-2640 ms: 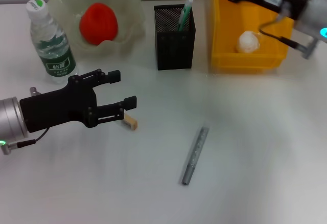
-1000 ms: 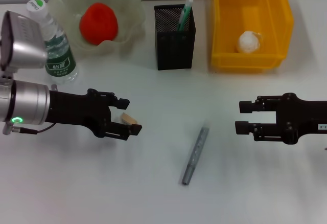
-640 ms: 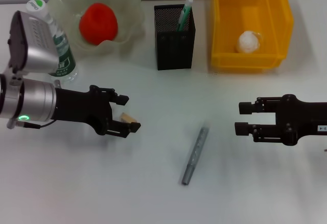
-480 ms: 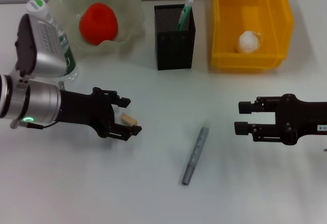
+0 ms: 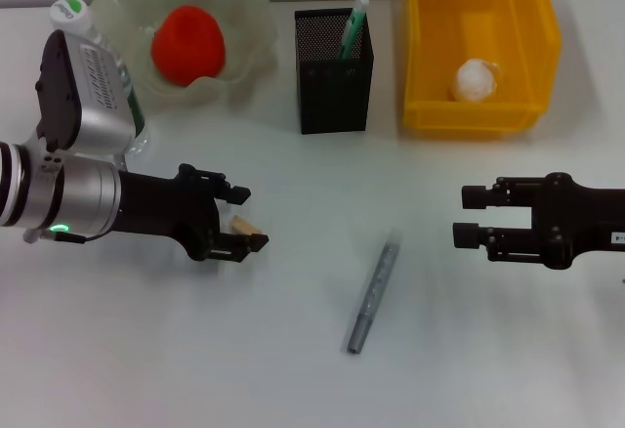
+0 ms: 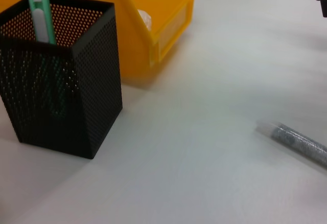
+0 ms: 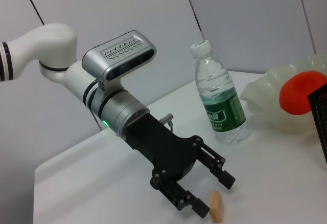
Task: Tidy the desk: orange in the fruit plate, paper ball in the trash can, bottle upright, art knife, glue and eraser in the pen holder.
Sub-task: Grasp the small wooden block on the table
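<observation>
The left gripper (image 5: 246,219) sits low over the near-left part of the desk (image 5: 293,379), its 2 fingers spread with the tan eraser (image 5: 244,226) lying between them; whether a finger pad touches the block is hard to judge. In the right wrist view the eraser (image 7: 217,206) stands on edge just beside the nearer finger. The right gripper (image 5: 469,215) hangs at the right, fingers parted and empty, pointing toward the grey glitter glue stick (image 5: 375,292) that lies on the desk between the 2 arms.

At the far left the water bottle (image 5: 83,42) stands upright, beside the pale green fruit plate (image 5: 244,8) holding the orange (image 5: 187,44). The black mesh pen holder (image 5: 333,86) stands in the far middle with 1 green-and-white art knife (image 5: 354,25) in it. The paper ball (image 5: 475,79) rests inside the yellow trash can (image 5: 469,115) at far right.
</observation>
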Controlling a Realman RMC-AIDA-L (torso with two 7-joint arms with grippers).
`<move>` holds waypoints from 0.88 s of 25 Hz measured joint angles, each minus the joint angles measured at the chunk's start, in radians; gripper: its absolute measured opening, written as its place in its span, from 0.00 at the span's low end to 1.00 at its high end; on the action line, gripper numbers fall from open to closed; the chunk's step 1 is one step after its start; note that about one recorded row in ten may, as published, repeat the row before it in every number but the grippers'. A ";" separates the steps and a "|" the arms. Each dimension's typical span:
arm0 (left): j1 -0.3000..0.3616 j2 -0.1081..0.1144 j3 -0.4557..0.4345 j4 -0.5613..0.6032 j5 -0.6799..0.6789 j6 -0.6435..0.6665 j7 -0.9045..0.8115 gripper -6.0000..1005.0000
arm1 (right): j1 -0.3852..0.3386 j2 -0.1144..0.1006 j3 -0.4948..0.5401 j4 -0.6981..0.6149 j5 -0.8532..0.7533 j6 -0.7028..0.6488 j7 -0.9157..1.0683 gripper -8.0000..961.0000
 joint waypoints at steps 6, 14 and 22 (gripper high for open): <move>0.002 0.000 0.002 0.000 0.002 -0.004 0.005 0.61 | -0.001 0.000 0.001 0.000 0.000 0.000 0.004 0.66; 0.000 0.001 0.003 -0.026 0.006 -0.036 0.005 0.55 | -0.002 0.000 0.001 0.000 -0.003 0.000 0.006 0.65; -0.004 0.002 0.003 -0.040 0.007 -0.042 0.006 0.55 | -0.005 0.001 0.001 0.000 -0.003 0.000 0.007 0.65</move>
